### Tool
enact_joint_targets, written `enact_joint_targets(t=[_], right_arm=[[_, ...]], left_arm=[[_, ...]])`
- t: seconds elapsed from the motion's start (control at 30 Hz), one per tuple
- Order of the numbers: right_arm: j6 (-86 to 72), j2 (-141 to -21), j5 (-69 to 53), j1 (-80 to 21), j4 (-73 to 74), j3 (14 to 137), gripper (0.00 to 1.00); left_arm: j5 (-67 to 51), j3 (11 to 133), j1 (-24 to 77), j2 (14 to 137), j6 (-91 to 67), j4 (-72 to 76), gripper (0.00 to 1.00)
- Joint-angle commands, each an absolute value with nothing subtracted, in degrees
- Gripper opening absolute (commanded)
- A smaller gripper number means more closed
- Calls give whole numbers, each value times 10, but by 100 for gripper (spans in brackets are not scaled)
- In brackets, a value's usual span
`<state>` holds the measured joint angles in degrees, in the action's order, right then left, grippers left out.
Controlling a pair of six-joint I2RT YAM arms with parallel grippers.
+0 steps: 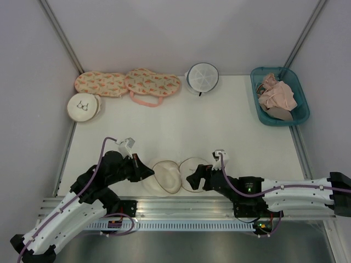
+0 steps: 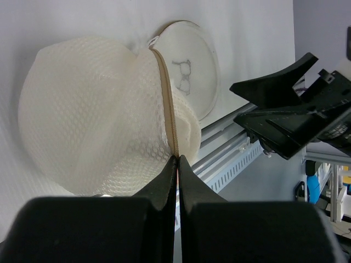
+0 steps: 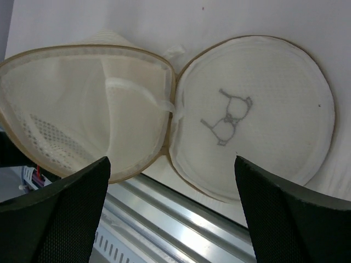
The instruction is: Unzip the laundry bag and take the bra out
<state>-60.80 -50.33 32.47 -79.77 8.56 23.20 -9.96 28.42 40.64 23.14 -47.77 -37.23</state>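
The laundry bag (image 1: 164, 176) lies unzipped and folded open near the front edge. Its domed half (image 2: 93, 109) is on the left. Its flat half with the bra drawing (image 3: 252, 115) is on the right. My left gripper (image 2: 178, 158) is shut on the tan zipper rim (image 2: 164, 93) of the domed half. My right gripper (image 3: 171, 164) is open and empty, above the flat half. The inside of the domed half (image 3: 82, 104) shows no bra. A pale pink bra (image 1: 277, 95) lies in the teal basket (image 1: 259, 107) at the back right.
A second beige round bag (image 1: 84, 107) and two peach patterned pouches (image 1: 101, 83) lie at the back left. A white mesh round bag (image 1: 202, 76) stands at the back middle. A tan-grey bra (image 1: 283, 114) is also in the basket. The metal rail (image 1: 181, 205) runs along the front.
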Motion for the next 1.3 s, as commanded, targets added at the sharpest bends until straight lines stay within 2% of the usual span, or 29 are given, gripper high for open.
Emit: enact_joint_targets(t=[0.0,0.13,0.27,0.37,0.43,0.6,0.67,0.8,0.83,0.87,0.9,1.0,1.13,1.27], right_arm=[[-678,-481,365,-802,82,188,98],[-784,-422,413,-812,183,173,98],[-843,-416,434,-828,281,180,98],[-854,-442,431,-829,285,179,98],[-868,-466,429,-829,274,175,93],[-895,-504,432,-830,256,156,90],[-901,-509,436,-831,236,142,85],[-904,-516,446,-831,172,117,57],[-912,-523,448,-831,165,114,31],[-913,-527,449,-831,159,111,21],[-914,-534,450,-831,150,112,16],[-914,-576,448,-831,149,124,14],[-906,-592,460,-831,177,150,1],[-882,-570,505,-834,264,218,1]], left_arm=[[-91,286,410,222,-489,-351,2],[-91,283,410,221,-490,-351,2],[-90,280,410,226,-491,-350,2],[-90,282,410,232,-490,-349,2],[-91,283,410,236,-490,-348,2],[-89,282,410,236,-491,-347,2],[-90,280,410,235,-492,-348,2],[-93,276,410,233,-495,-346,2],[-96,274,410,234,-497,-344,2],[-96,274,410,232,-497,-343,2],[-98,272,410,232,-498,-341,2],[-102,269,410,229,-500,-339,2],[-103,264,410,220,-504,-338,2],[-103,252,410,215,-507,-326,2]])
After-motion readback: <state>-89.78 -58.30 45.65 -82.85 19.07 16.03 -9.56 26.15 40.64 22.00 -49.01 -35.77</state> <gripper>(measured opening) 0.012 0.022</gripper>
